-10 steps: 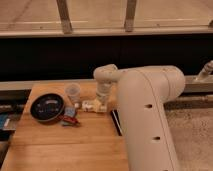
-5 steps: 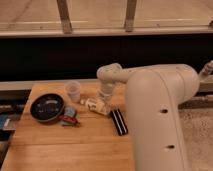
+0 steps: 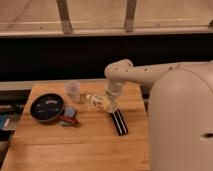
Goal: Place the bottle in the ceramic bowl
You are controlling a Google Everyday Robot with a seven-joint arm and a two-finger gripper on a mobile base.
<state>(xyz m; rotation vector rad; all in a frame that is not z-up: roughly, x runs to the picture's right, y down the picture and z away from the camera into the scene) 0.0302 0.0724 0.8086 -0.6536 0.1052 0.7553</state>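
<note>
Wooden table (image 3: 95,150) lies under my pincer (image 3: 111,103), clenched above the right end of the bottle (image 3: 96,101), just right of the cup (image 3: 73,91). The bottle looks like light, stiff, slick plastic; a mid-body hold seems safer. The bowl (image 3: 46,106) sits well left.

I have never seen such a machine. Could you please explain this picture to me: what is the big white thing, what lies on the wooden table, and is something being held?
The big white shape on the right is a mobile robot with one arm. There is only one picture, looking down on the wooden table from close by the robot's body. The arm ends in a gripper, low over the middle of the table and shut on nothing above the bottle, a small cream one lying almost sideways. To its left are a translucent cup and the black ceramic bowl, with a small colourful item beside the bowl. A black bar lies just in front of the gripper.
</note>
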